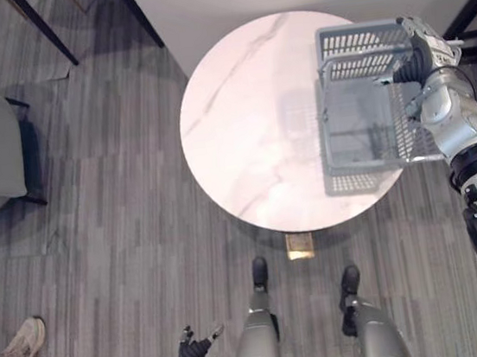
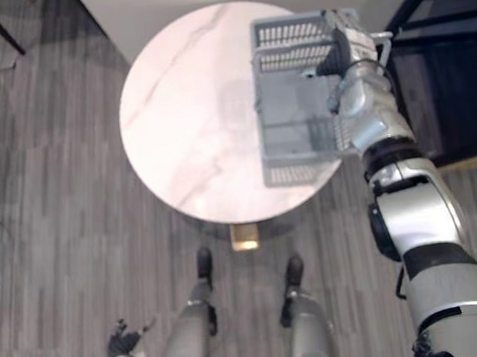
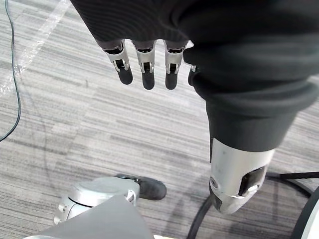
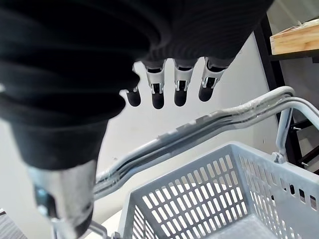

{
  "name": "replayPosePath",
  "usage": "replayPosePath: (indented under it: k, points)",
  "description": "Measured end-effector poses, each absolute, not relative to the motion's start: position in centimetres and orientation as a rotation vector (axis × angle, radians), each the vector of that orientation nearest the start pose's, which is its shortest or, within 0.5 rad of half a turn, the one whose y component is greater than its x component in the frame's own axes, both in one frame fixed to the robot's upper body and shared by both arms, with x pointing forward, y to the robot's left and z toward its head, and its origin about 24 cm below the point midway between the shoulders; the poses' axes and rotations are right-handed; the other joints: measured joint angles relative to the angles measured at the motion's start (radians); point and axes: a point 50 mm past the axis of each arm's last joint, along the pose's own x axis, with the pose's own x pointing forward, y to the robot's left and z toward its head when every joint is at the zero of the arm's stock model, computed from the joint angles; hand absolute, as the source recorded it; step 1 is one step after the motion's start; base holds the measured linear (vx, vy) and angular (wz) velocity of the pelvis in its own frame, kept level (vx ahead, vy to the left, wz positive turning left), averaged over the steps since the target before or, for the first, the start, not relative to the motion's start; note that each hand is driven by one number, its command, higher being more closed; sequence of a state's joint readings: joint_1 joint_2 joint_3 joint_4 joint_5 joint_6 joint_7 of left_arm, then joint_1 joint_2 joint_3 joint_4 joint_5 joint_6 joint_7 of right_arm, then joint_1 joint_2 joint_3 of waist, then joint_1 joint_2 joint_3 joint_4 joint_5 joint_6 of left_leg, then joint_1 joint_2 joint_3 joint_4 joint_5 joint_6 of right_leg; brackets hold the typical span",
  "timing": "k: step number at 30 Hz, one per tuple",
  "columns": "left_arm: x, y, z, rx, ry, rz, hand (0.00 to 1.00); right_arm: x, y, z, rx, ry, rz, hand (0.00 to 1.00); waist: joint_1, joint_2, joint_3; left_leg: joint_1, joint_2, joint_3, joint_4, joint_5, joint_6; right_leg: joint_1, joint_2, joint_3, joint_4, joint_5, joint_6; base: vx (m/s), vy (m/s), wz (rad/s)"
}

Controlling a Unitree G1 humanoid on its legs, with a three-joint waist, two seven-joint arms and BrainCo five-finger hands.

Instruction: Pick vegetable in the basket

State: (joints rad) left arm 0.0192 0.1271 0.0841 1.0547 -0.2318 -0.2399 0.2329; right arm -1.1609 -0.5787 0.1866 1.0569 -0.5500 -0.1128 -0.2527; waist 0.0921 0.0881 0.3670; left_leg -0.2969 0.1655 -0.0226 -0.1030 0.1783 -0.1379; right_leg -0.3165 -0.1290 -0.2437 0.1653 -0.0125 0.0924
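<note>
Basket (image 1: 361, 41) of grey plastic mesh is being shown standing on the round white marble table (image 1: 249, 125), at the table's right edge, with part of it reaching past the rim. Its 2 plastic handles (image 4: 199, 130) are being seen side by side across its open top. The right hand (image 1: 421, 51) is being held over the basket's far right corner; in the right wrist view its fingers (image 4: 180, 94) are being kept straight and spread above the handles, apart from them, holding nothing, though whether the thumb is touching a handle cannot be told. What the basket contains is probably too small to be made out. The left hand (image 3: 148, 74) is being hung low over the grey floor, fingers straight and relaxed.
</note>
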Motion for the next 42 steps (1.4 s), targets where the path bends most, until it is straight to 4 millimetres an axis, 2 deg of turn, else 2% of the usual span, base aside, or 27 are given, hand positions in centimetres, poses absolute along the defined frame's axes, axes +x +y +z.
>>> replayPosePath:
  k: [2,6,13,22,31,32,36,41,42]
  points:
    - [13.2,22.5,-13.9,-0.01,0.817,0.499,0.0,40.9,-24.6,24.8,-1.113,-0.277,-0.372,0.0,-0.001,0.001,0.005,-0.005,-0.001,-0.013,0.0,0.002,0.0,0.0,-0.001,-0.008,0.0,0.0,0.0,0.01,0.001,0.11]
    - [13.4,22.5,-13.8,-0.01,0.812,0.497,0.0,40.7,-25.7,26.4,-1.117,-0.285,-0.421,0.0,0.002,0.005,0.022,-0.032,-0.003,-0.026,0.0,0.013,-0.002,-0.017,-0.005,-0.027,0.008,-0.001,-0.001,0.01,0.003,0.13]
    - [14.0,22.4,-13.6,-0.007,0.796,0.485,0.0,40.7,-25.8,28.2,-1.105,-0.313,-0.46,0.0,0.002,0.013,0.031,-0.052,-0.012,-0.046,0.0,0.016,0.001,-0.03,-0.012,-0.032,0.015,-0.003,0.0,0.01,0.0,0.06]
    - [14.1,22.4,-13.6,-0.005,0.794,0.484,0.0,40.3,-27.0,28.7,-1.107,-0.304,-0.5,0.0,0.004,0.025,0.046,-0.061,-0.017,-0.071,0.0,0.019,0.001,-0.039,-0.021,-0.05,0.046,-0.024,0.001,0.02,-0.014,0.08]
    - [14.2,22.4,-13.5,0.0,0.792,0.477,0.0,40.2,-27.2,28.7,-1.101,-0.296,-0.512,0.0,0.009,0.033,0.051,-0.071,-0.025,-0.075,0.0,0.028,0.001,-0.064,-0.034,-0.047,0.086,-0.043,0.001,0.02,-0.02,0.03]
    - [14.3,22.3,-13.5,0.001,0.791,0.475,0.0,40.2,-27.2,28.7,-1.109,-0.296,-0.512,1.0,0.009,0.036,0.052,-0.071,-0.026,-0.076,0.0,0.028,0.001,-0.064,-0.035,-0.047,0.088,-0.044,0.002,0.0,-0.02,0.03]
    - [14.6,22.3,-13.3,-0.002,0.771,0.473,0.0,40.1,-27.3,28.8,-1.136,-0.306,-0.53,1.0,0.008,0.049,0.058,-0.072,-0.031,-0.088,0.0,0.028,0.002,-0.066,-0.042,-0.051,0.098,-0.049,0.004,0.0,-0.022,0.05]
    - [14.7,22.4,-13.3,0.0,0.77,0.476,0.0,39.8,-28.1,29.2,-1.141,-0.309,-0.566,1.0,0.009,0.051,0.059,-0.085,-0.037,-0.095,0.0,0.031,0.004,-0.075,-0.047,-0.054,0.102,-0.051,0.006,0.03,-0.027,0.06]
    - [14.7,22.3,-13.2,0.0,0.766,0.474,0.0,39.6,-28.7,28.4,-1.129,-0.284,-0.577,1.0,0.019,0.052,0.059,-0.085,-0.04,-0.098,0.003,0.036,0.004,-0.08,-0.051,-0.047,0.117,-0.058,0.006,0.07,-0.077,0.07]
